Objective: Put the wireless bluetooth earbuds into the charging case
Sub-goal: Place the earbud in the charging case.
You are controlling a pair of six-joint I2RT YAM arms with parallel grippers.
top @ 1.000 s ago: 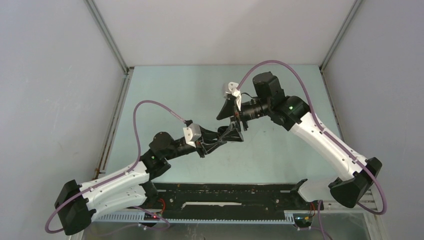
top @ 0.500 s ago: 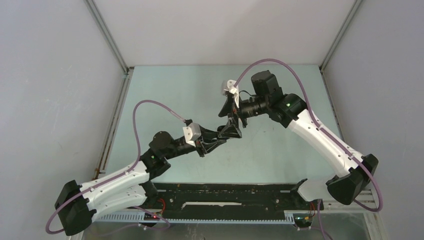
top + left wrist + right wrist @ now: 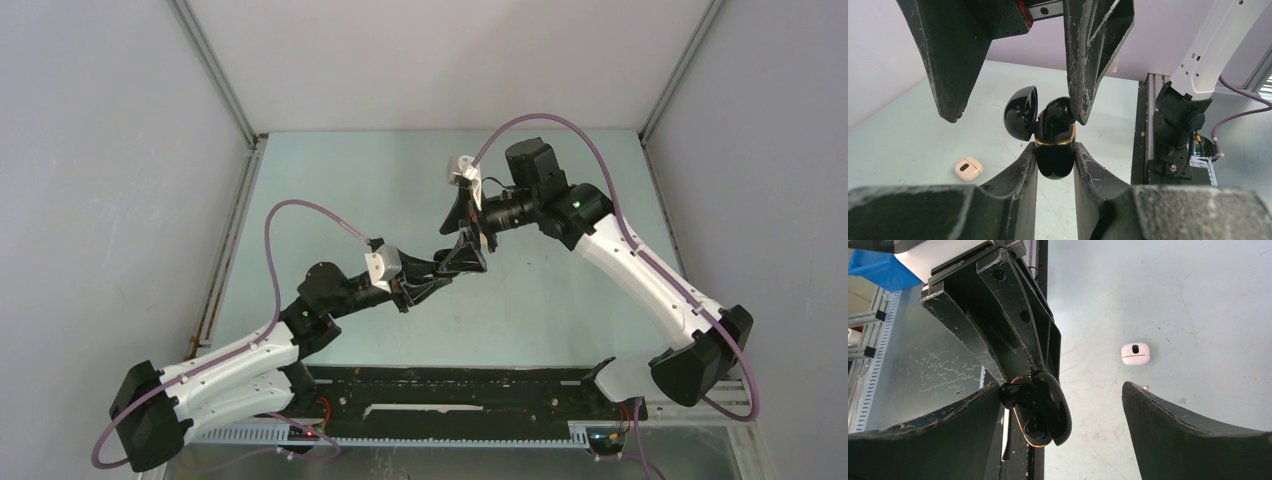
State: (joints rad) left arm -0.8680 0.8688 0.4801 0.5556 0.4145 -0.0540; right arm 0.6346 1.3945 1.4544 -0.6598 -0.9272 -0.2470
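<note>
My left gripper (image 3: 1054, 161) is shut on a glossy black charging case (image 3: 1054, 150) with a gold rim and holds it upright above the table, its lid (image 3: 1022, 114) swung open. A black earbud (image 3: 1058, 112) sits in the case's mouth. My right gripper (image 3: 1060, 407) is open just above the case, with its jaws spread wide. One of its fingers (image 3: 1095, 55) touches the earbud (image 3: 1015, 394). In the top view the two grippers meet at mid-table, the left (image 3: 465, 258) just below the right (image 3: 462, 222).
A small white case (image 3: 1135, 354) lies shut on the pale green table. A beige case (image 3: 968, 169) lies shut on the table, left of the held case in the left wrist view. The black rail (image 3: 460, 385) runs along the near edge.
My right gripper has shifted slightly toward the far side of the table; the left has stayed in place. The right wrist has turned a little. The left grip on the case is unchanged.
</note>
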